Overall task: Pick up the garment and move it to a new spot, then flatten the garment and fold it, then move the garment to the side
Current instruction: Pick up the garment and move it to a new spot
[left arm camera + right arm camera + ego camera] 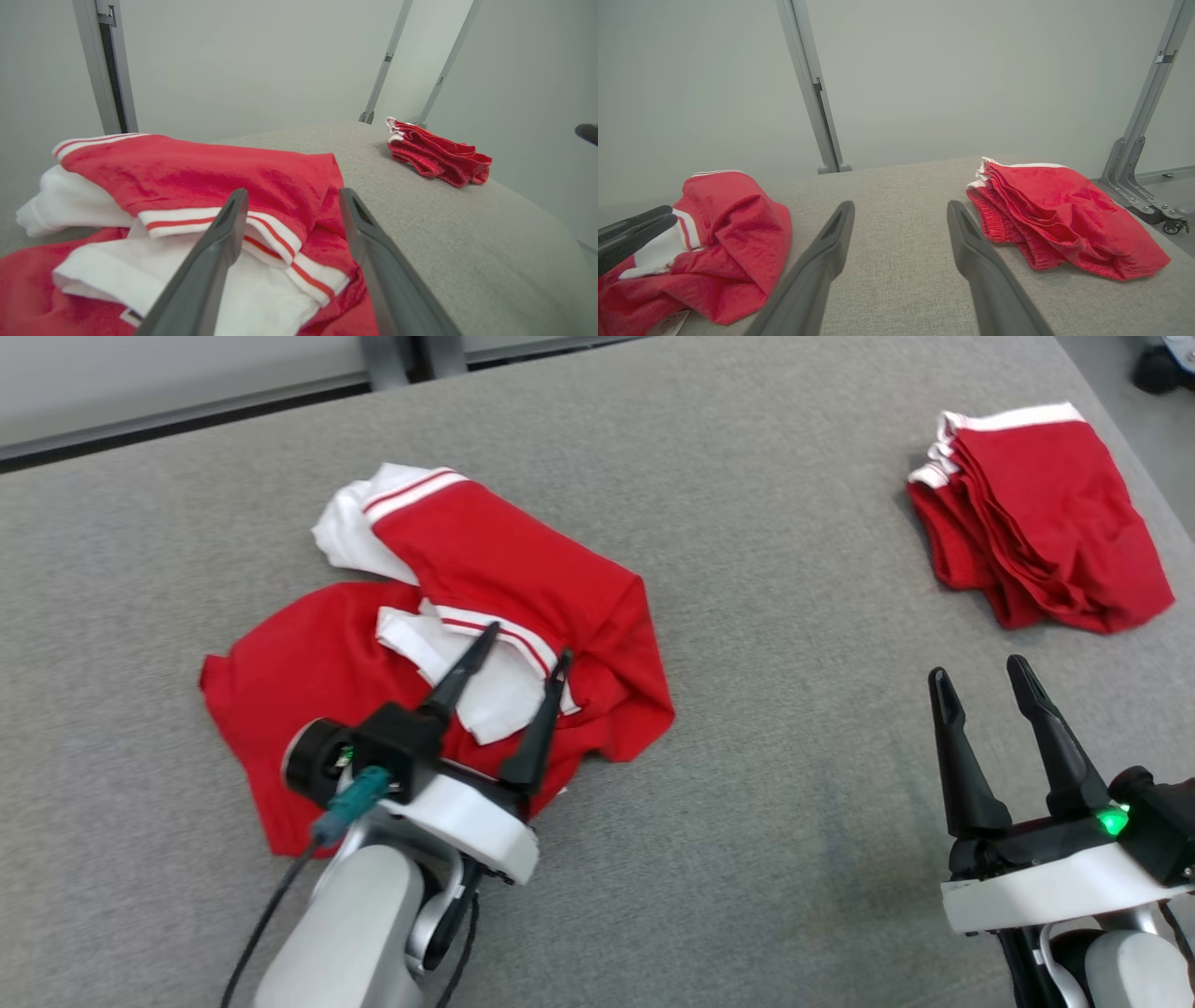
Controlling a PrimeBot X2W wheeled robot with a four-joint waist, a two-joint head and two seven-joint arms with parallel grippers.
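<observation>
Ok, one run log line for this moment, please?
crumpled red-and-white fabric garment: unfolded, on grey table | left fingers: open, over garment | right fingers: open, empty

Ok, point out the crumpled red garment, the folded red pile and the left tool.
crumpled red garment (523,560): head view, red upper panel.
folded red pile (1055,513): head view, top layer.
left tool (527,644): head view, midway between fingertips.

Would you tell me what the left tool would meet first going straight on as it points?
Most likely the crumpled red garment, around its striped white cuff, just ahead of the left tool.
</observation>
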